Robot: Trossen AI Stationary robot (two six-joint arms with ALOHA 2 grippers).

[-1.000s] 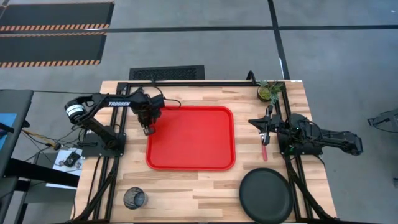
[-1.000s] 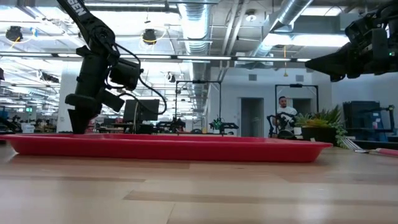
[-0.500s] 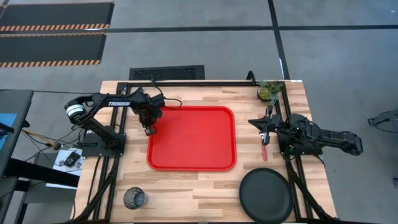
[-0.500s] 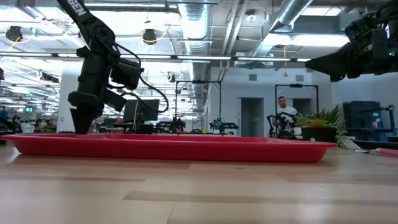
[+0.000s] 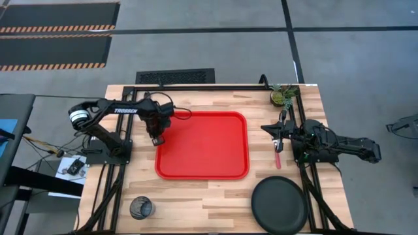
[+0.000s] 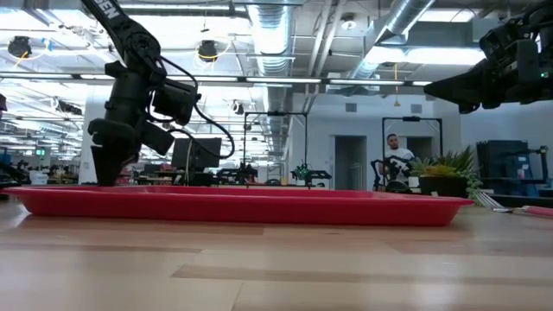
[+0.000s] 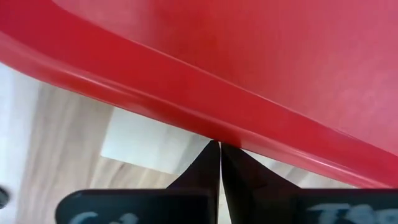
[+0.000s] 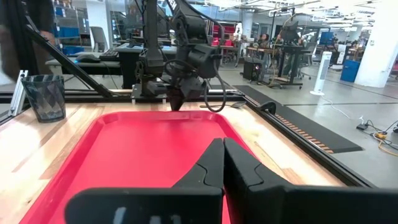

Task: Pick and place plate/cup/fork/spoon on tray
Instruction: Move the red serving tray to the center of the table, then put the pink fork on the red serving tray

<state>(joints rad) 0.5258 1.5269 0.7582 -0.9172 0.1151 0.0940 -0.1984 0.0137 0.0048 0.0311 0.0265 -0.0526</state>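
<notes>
The left hand (image 5: 157, 139), fingers pressed together on nothing, sits at the tray (image 5: 202, 171) rim and could shove or tip it. The right hand (image 5: 279, 135) hovers clenched and empty above the fork (image 5: 278, 156). The plate (image 5: 279, 205) and cup (image 5: 140, 208) wait on the surface (image 5: 196, 196)

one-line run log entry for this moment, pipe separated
left gripper: shut, at tray left edge | right gripper: shut, idle above fork | tray: empty | plate, cup: on table
</notes>
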